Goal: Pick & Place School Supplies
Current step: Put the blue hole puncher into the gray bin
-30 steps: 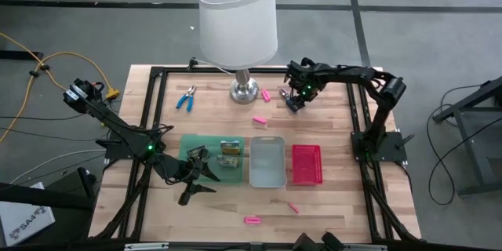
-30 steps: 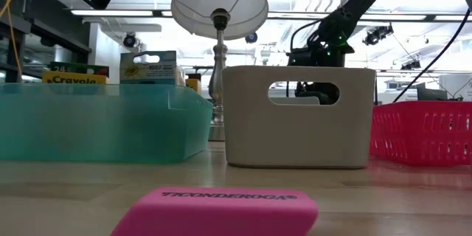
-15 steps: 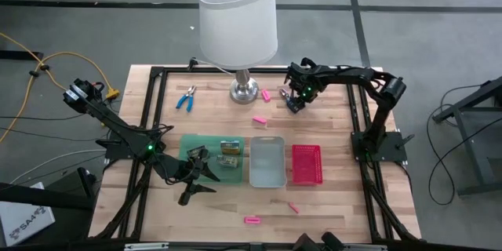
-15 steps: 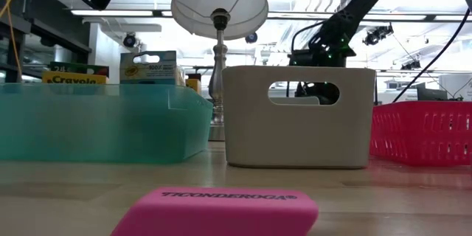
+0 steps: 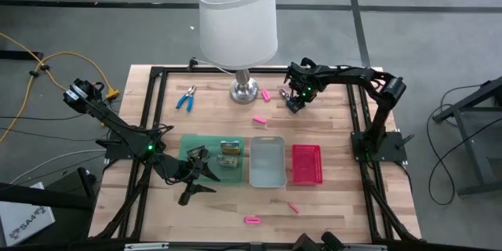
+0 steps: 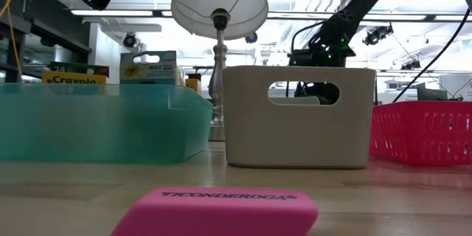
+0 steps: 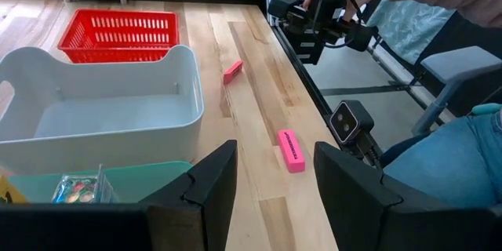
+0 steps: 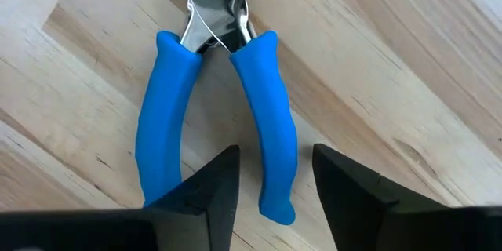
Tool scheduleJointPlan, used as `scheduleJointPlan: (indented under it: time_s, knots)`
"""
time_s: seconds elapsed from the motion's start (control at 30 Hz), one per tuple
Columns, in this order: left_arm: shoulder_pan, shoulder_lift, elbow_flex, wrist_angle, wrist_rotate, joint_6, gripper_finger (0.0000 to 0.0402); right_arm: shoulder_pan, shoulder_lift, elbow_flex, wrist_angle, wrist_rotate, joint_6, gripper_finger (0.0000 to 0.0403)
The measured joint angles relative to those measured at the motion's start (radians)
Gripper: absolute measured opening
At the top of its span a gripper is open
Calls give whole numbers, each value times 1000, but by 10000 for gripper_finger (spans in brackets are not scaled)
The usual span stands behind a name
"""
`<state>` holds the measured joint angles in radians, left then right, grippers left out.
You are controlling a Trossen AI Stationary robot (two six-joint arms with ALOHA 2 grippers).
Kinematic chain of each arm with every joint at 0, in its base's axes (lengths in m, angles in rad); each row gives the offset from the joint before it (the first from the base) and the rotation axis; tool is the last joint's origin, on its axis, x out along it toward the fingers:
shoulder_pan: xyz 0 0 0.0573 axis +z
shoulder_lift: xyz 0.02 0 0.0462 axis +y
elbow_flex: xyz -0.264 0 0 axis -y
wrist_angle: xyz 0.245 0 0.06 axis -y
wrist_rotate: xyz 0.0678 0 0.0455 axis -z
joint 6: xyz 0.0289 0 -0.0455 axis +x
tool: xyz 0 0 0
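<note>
Wooden table (image 5: pixel 329 204) holds much unsorted: yellow-green packs (image 5: pixel 229 153) sit in the green tray (image 5: pixel 188 145), while pink erasers (image 5: pixel 251 220) lie loose, the right gripper (image 5: pixel 293 103) spreads its fingers astride far blue-handled pliers (image 8: pixel 216 118), and the left gripper (image 5: pixel 205 165) waits spread, empty.

The blue-handled pliers (image 8: pixel 227 94) run off the right wrist view's edge at the steel head. In the low view the white bin (image 6: pixel 299 116) hides the right arm's lower part; the pink eraser (image 6: pixel 221 211) is cropped.

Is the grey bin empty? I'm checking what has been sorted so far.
Yes: the left wrist view shows the inside of the grey bin bare, while packs lie only in the green tray beside it.
</note>
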<state>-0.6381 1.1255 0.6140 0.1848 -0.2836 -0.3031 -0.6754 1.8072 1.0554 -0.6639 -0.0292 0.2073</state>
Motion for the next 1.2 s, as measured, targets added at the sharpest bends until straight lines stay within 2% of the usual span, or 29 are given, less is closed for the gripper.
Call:
scheduleJointPlan:
  time_s: [0.67, 1.03, 1.2]
  knots:
    - [0, 0, 0, 0, 0, 0, 166, 0, 0, 0, 4, -16, 9, 41]
    - [0, 0, 0, 0, 0, 0, 166, 0, 0, 0, 4, -21, 9, 38]
    - [0, 0, 0, 0, 0, 0, 166, 0, 0, 0, 5, 13, 22, 38]
